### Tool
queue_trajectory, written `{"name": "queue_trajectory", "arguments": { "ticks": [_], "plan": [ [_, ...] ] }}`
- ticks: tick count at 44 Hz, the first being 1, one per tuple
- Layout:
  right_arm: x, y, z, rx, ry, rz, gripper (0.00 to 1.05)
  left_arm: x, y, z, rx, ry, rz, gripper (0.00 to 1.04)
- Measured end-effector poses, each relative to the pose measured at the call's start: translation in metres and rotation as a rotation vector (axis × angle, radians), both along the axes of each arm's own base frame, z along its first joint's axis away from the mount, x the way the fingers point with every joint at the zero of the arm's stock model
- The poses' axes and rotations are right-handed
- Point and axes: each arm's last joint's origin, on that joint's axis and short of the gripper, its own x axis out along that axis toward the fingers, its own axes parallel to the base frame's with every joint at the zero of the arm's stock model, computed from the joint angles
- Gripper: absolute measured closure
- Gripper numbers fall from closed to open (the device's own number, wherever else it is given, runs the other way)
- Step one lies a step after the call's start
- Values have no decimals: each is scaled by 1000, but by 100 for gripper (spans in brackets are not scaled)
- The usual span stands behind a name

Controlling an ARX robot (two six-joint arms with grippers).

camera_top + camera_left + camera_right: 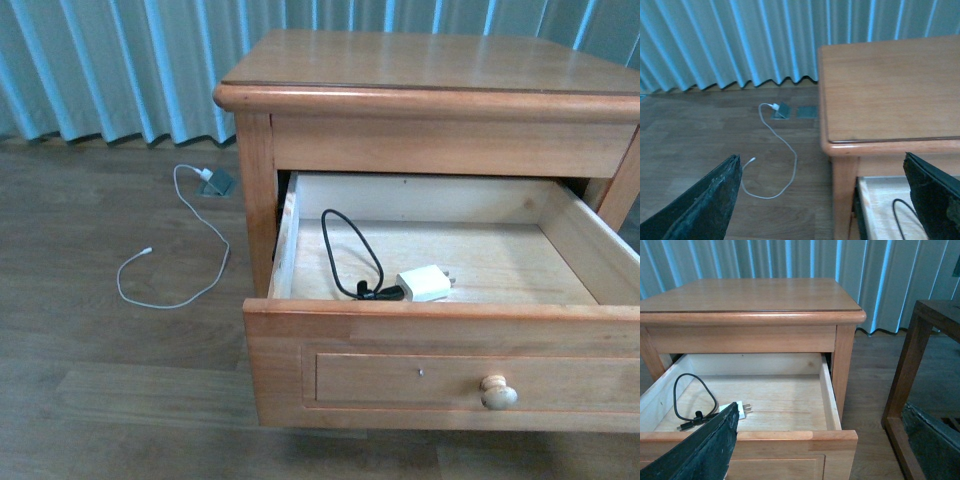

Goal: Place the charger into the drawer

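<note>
Pale blue pleated curtains point(100, 60) hang across the back, with dark wood-plank floor point(100, 400) below, and the honey-coloured wooden bedside bench point(420, 65) fills the frame. Its upper honey-coloured wooden drawer point(420, 320) with the pale interior stands pulled well out. The left gripper point(821, 157) hovers above the bench's near corner, spread wide and holding nothing. The right gripper point(820, 407) hangs out in front of the drawer, also spread and empty. A long thin white cable point(215, 230) snakes over the floor, well apart from everything. Inside the drawer the thin black looped cable point(378, 265) arches up off the base, joined to the small white cube-shaped charger point(425, 283), which rests near the front wall with its prongs pointing sideways. The charger looks delivered. The danger now, I'd say, is a gripper dipping back in, hooking that loop and hauling the charger out. A hard shove on the round pale knob point(498, 392) could also send it sliding.
</note>
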Motion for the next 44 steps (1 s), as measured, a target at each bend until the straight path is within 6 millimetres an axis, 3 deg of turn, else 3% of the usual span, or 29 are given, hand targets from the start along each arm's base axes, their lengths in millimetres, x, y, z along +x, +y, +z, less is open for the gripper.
{"name": "queue_trajectory", "arguments": {
  "ticks": [5,9,14,19,28,35,44],
  "plan": [
    [0,0,0,0,0,0,8,-33,21,7,-19,-46,90,6],
    [0,0,0,0,0,0,8,-75,47,7,-48,-79,207,6],
    [0,0,0,0,0,0,8,-126,71,-8,-84,-78,345,6],
    [0,0,0,0,0,0,8,-162,86,-27,-130,-69,419,6],
    [0,0,0,0,0,0,8,-170,90,-28,-200,-96,416,6],
    [0,0,0,0,1,0,8,-181,104,-53,-140,-74,-50,39],
    [0,0,0,0,1,1,8,-181,117,-80,-111,-65,-92,78]
  ]
}}
